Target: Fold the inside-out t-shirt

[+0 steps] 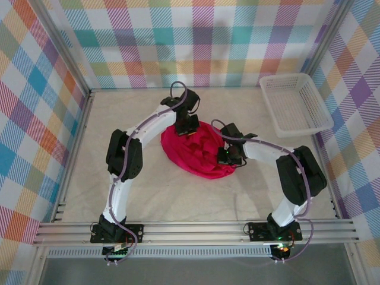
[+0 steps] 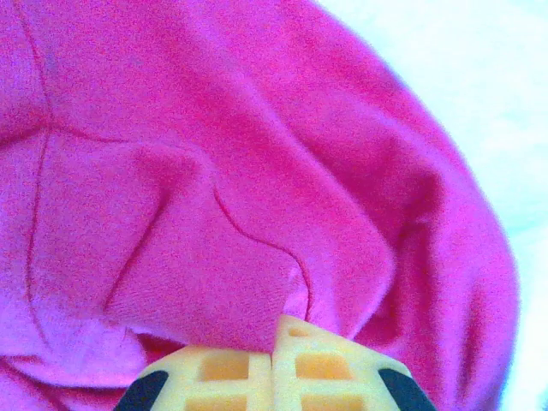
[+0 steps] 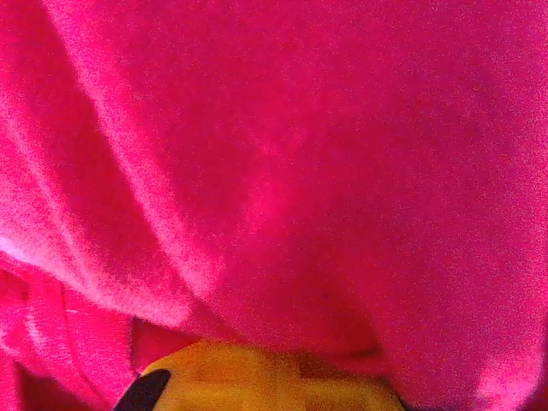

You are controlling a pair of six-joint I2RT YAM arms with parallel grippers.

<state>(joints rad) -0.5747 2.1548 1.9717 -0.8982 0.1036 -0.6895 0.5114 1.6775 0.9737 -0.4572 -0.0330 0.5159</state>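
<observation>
T-shirt (image 1: 199,151), red, heaped mid-table (image 1: 148,193). Left gripper (image 2: 274,342) closed, pinching its far edge. Right gripper (image 3: 274,368) closed on its right-hand folds.

open tabletop (image 1: 119,113) around crumpled t-shirt (image 1: 199,151), white basket (image 1: 271,110) occupying far right corner
</observation>
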